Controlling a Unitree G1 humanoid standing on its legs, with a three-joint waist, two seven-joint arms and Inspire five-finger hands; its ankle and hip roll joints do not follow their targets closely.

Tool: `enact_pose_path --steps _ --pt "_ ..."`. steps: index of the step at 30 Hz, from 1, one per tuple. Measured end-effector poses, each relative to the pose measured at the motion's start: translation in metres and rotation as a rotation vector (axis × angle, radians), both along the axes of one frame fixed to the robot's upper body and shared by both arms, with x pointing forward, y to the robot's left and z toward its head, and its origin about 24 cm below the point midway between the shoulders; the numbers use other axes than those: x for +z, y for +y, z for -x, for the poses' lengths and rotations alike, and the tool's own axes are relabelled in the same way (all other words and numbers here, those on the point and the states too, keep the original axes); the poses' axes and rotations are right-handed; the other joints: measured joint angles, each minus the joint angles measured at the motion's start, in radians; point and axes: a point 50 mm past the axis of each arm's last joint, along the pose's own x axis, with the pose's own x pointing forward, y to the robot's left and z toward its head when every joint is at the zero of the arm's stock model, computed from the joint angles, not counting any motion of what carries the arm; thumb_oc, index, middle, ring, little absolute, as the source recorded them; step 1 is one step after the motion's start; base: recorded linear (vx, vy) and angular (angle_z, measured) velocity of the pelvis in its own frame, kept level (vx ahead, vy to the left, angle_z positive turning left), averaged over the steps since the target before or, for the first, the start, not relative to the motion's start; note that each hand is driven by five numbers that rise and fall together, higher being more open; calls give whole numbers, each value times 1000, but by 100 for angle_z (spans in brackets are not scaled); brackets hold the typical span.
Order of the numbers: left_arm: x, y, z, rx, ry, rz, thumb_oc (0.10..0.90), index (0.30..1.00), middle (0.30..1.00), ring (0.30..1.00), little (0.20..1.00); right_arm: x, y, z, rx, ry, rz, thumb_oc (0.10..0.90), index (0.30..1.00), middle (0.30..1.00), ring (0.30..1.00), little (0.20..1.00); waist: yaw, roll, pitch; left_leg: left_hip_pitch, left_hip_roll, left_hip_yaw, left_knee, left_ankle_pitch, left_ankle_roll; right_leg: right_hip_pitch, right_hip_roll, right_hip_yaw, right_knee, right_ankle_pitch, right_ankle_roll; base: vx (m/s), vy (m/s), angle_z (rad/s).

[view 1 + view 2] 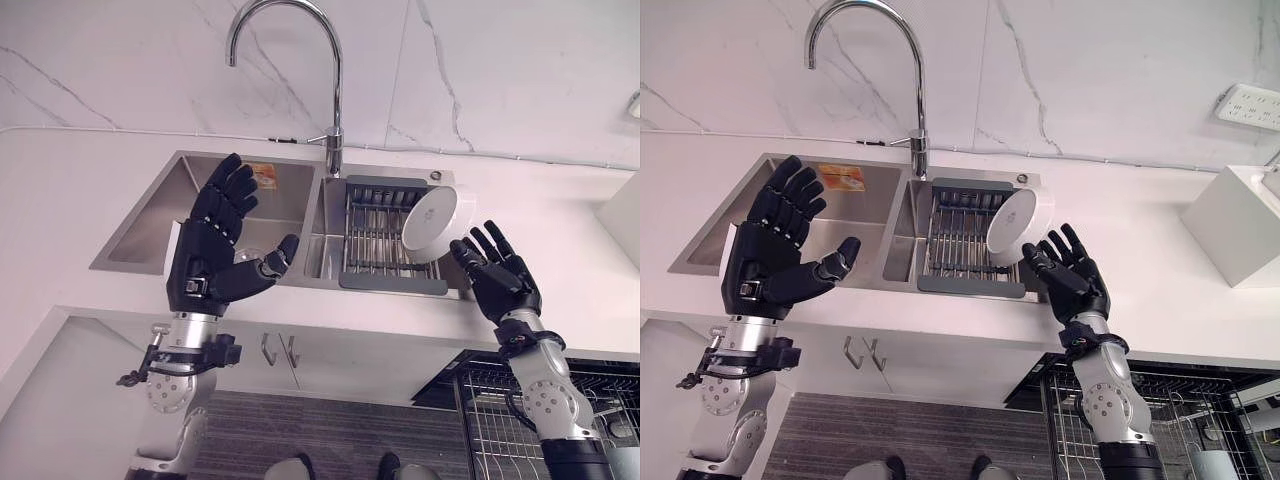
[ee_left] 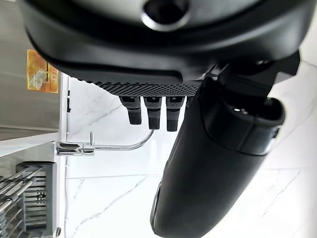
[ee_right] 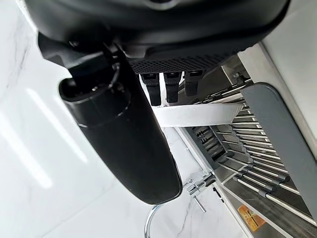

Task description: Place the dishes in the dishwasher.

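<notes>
White and glazed, the bowl [image 1: 437, 217] tilts on its rim at the drying rack's [image 1: 385, 238] far right corner, rigid, slick and breakable, so the open-fingered right hand [image 1: 500, 273] just beside it should pinch the rim, left hand [image 1: 222, 240] spread idle.

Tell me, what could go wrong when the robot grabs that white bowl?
The round white bowl sits tilted on its edge against the dark drying rack in the steel sink, so a nudge from the open right hand might tip it over or roll it. It also looks smooth, so it could slip from the fingers. The curved chrome tap stands close by; a lifted bowl might knock it.
</notes>
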Motion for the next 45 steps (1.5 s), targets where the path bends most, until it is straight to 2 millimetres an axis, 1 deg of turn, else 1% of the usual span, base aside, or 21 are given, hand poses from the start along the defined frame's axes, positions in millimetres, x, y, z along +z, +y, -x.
enact_pose_path --steps 12,15,18,22,30,45 --pt "-3 1 -1 6 18 -1 800 900 900 900 900 -1 0 0 -1 3 -1 800 900 900 900 900 -1 0 0 -1 0 0 0 0 0 0 0 0 0 0 0 0 0 0" --pt "-3 1 -1 6 18 -1 800 900 900 900 900 -1 0 0 1 3 -40 800 900 900 900 900 0 0 0 -1 0 0 0 0 0 0 0 0 0 0 0 0 0 0" --pt "-3 1 -1 6 19 -1 800 900 900 900 900 -7 -2 -2 -9 27 -44 800 900 900 900 900 0 0 0 -1 0 -1 0 0 0 1 0 0 0 0 0 0 0 0" --pt "-4 1 -1 5 21 -1 800 900 900 900 900 -7 -4 -5 -9 29 -79 800 900 900 900 900 0 0 0 -1 0 -1 1 0 0 1 -1 0 0 0 0 0 0 0" --pt "-5 1 -2 4 37 -2 800 900 900 900 900 -6 -10 -11 -17 39 -81 800 900 900 900 900 2 0 0 -1 -1 -12 1 0 0 7 -1 -6 1 -4 -6 6 0 2" --pt "-7 -2 -3 -38 55 -44 800 900 900 900 900 -5 -16 -12 -7 60 -69 800 900 900 900 900 3 0 0 1 -1 -20 0 0 -1 14 -1 -14 1 -6 -6 0 0 0"
